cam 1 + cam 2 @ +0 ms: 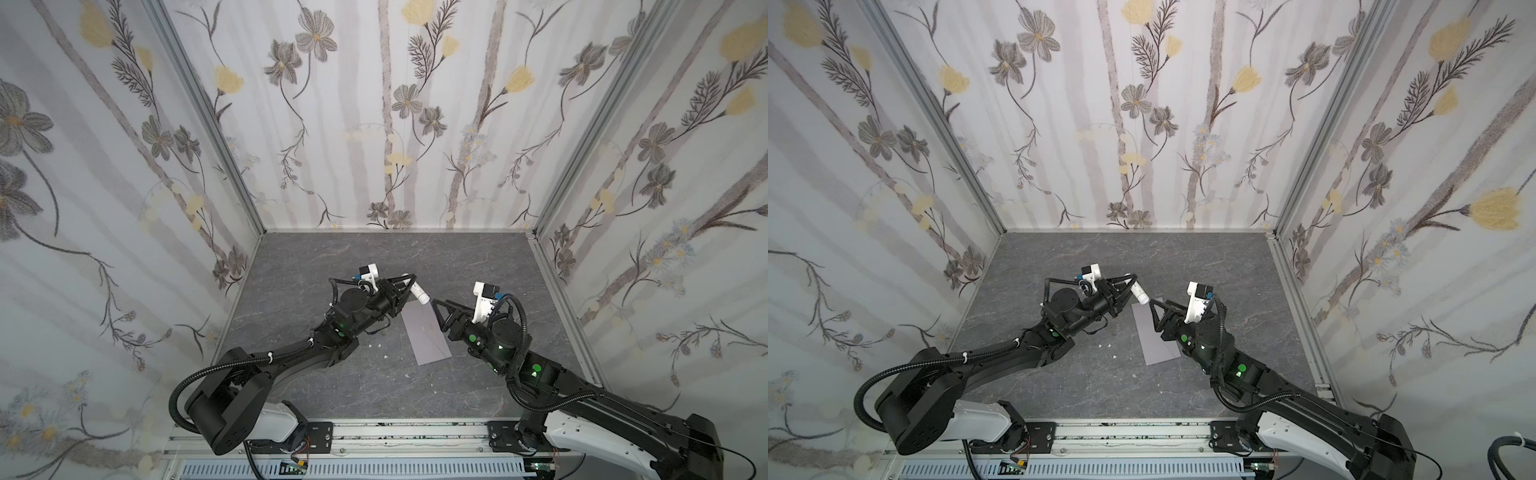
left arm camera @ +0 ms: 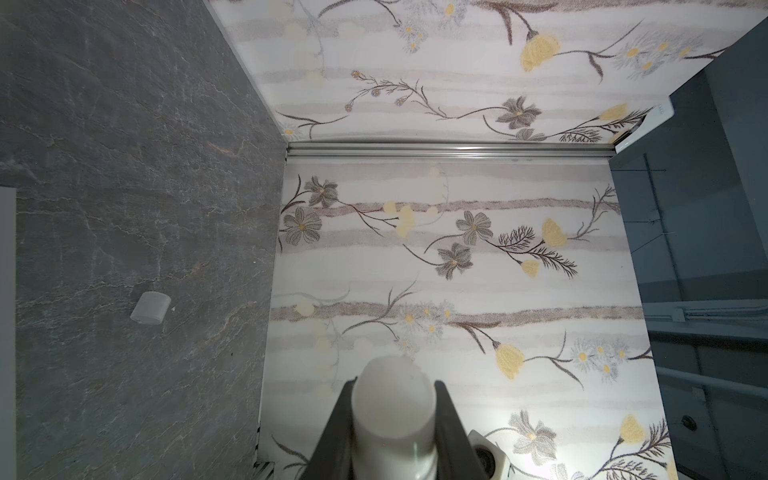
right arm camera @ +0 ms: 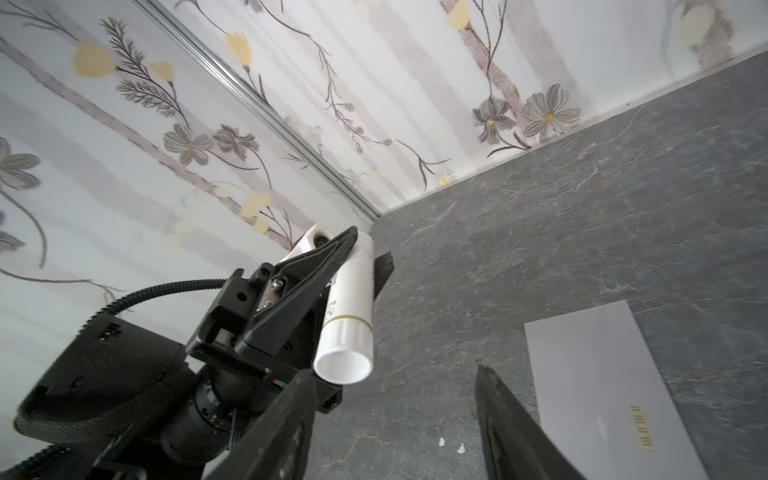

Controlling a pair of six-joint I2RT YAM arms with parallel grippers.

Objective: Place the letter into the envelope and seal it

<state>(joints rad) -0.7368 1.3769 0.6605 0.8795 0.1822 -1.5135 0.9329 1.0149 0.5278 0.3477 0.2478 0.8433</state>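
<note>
The envelope (image 1: 424,336) is laid flat on the surface (image 1: 332,257); no letter is seen. Above its far end the glue stick (image 3: 351,307) is clamped in the jaws of the left gripper (image 3: 365,253); those of the right gripper (image 3: 395,372) are held apart alongside. Unpinned, the envelope could be dragged by sticky glue

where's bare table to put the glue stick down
Widest: the far table strip along the back wall. Also the near strip between the envelope and front rail. Crowded: mid-table, where the left gripper with the glue stick meets the open right gripper by the envelope's far end.
</note>
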